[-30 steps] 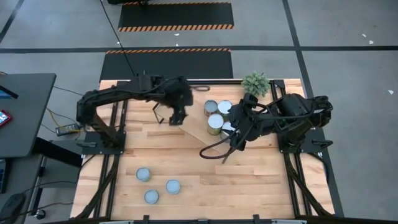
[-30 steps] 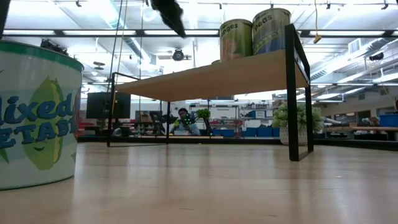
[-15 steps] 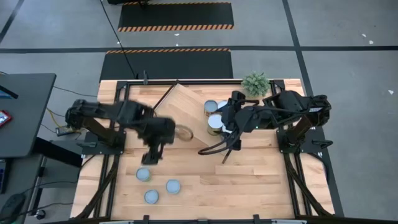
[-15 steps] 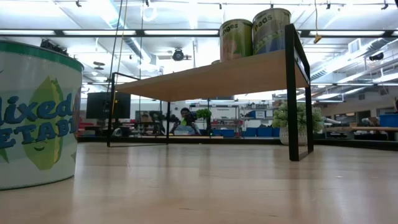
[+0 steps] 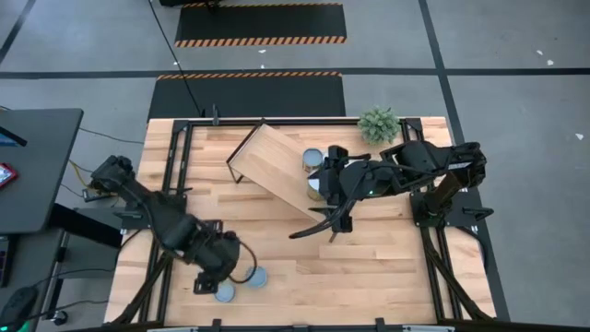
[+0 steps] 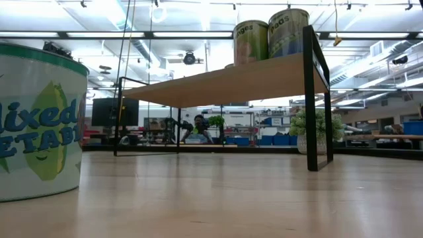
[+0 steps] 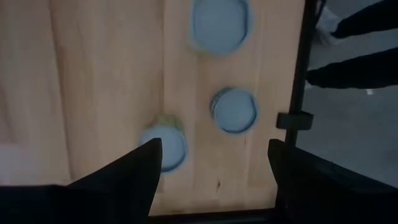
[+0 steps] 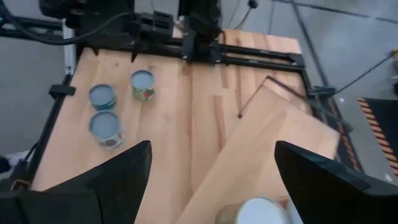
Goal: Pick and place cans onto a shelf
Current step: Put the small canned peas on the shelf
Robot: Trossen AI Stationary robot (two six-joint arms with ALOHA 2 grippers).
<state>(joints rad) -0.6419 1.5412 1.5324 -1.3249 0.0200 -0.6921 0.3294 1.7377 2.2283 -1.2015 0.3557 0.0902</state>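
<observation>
Three blue-topped cans (image 7: 234, 111), (image 7: 219, 22), (image 7: 163, 146) stand upright on the table near its near-left corner. My left gripper (image 7: 211, 163) hangs open above them, pointing down, with nothing between its fingers. In the high view it (image 5: 221, 270) covers one can; the other two (image 5: 256, 276), (image 5: 224, 292) show. The shelf (image 5: 277, 173) stands on its black frame and carries upright cans (image 5: 313, 159) at its right end. My right gripper (image 8: 212, 163) hovers open above those. A white-topped can (image 8: 258, 213) shows low between its fingers; I cannot tell whether they touch.
A small potted plant (image 5: 379, 123) stands at the far edge, right of the shelf. In the low view a large labelled can (image 6: 39, 119) stands close on the left, and two cans (image 6: 251, 41), (image 6: 288, 33) stand on the shelf board (image 6: 231, 80). Bare wood lies at the near right.
My left gripper has swung from above the shelf's far-left part toward the table's near-left corner, dropping a little and turning about, and now hangs over the three blue-topped cans. The shelf board it covered shows fully. My right gripper has tipped and rolled slightly in place.
</observation>
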